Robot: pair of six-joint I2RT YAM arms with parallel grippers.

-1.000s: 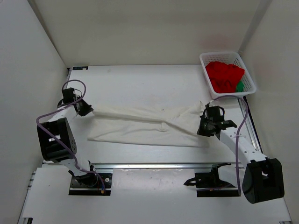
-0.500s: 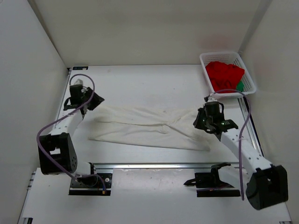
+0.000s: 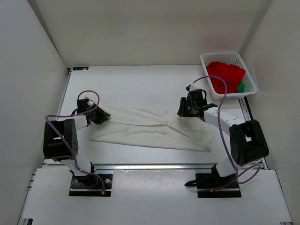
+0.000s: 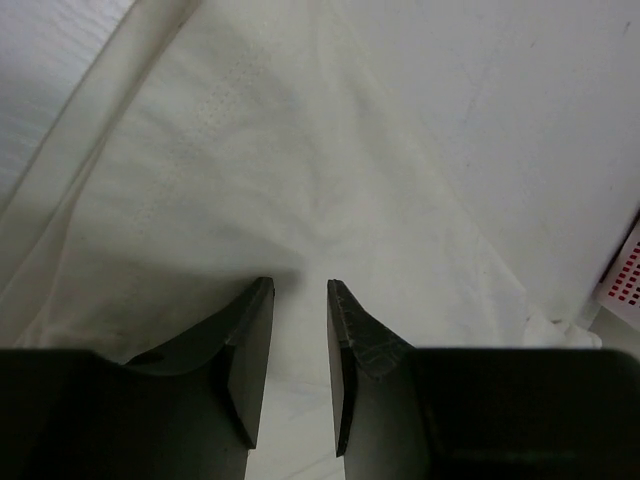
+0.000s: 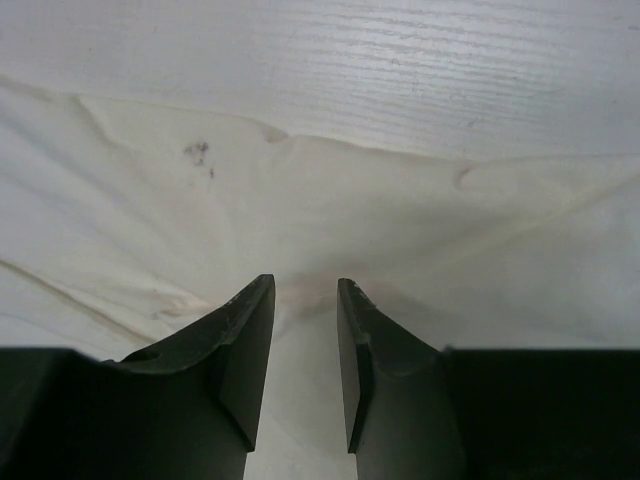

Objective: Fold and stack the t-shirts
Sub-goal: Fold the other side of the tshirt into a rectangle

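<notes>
White matte walls (image 3: 140,28) enclose the cell on three sides. We record these items:

1. Counter (image 3: 140,84): white and flat, with a fine linear grain visible in the right wrist view.
2. Basket (image 3: 220,55): white plastic mesh, rectangular, in the far right corner of the counter. We use it as our landmark.
3. Red t-shirt (image 3: 225,75): soft, bright and crumpled, filling most of the basket.
4. Green t-shirt (image 3: 240,87): only a small patch shows, at the basket's near edge beside the red one.
5. Cream-white t-shirt (image 3: 145,129): thin, finely perforated knit. It lies outside the basket, left of it and nearer the arm bases, as a long wrinkled band flat on the counter. It bears a small grey speck (image 5: 197,152).
6. Left pincer (image 3: 101,116): dark wedge-shaped fingers (image 4: 250,330) slightly spread with nothing between them. It sits low at the cream band's end farthest from the basket.
7. Right pincer (image 3: 183,108): fingers likewise parted and gripping nothing. It is over the band's end nearest the basket.
8. Purple cables (image 3: 220,89): they loop along both arms.
</notes>
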